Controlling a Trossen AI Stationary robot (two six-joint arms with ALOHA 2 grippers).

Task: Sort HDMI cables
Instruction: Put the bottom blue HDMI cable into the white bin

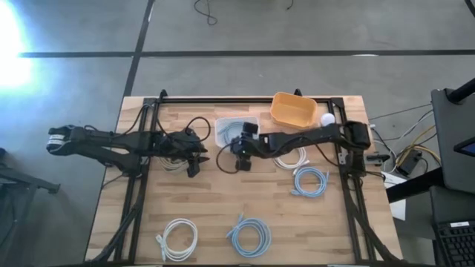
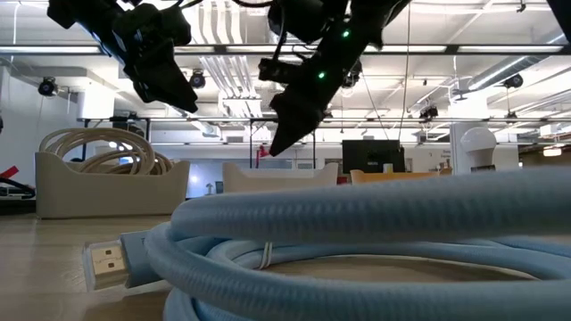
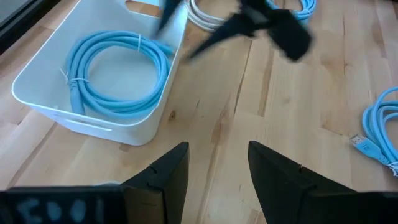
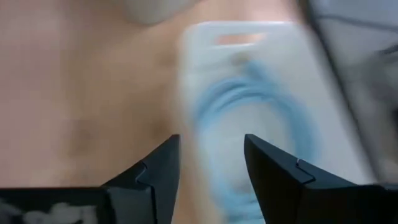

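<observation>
A light blue HDMI cable coil [image 3: 118,71] lies in the white bin [image 1: 236,130] at the table's far middle; it also shows in the right wrist view [image 4: 249,124]. My left gripper [image 1: 196,167] is open and empty, hovering left of the bin, its fingers [image 3: 168,174] above bare wood. My right gripper [image 1: 241,162] is open and empty, hovering just in front of the bin. Loose coils lie flat on the table: white [image 1: 289,157], light blue [image 1: 310,180], white [image 1: 178,237], light blue [image 1: 249,236]. The last fills the low view's foreground [image 2: 357,241].
An orange bin [image 1: 293,109] and a white ball [image 1: 327,119] stand at the far right. A beige bin with beige coils [image 2: 107,174] stands under my left arm. Black frame rails [image 1: 141,185] run along both table sides. Bare wood [image 1: 223,200] lies mid-table.
</observation>
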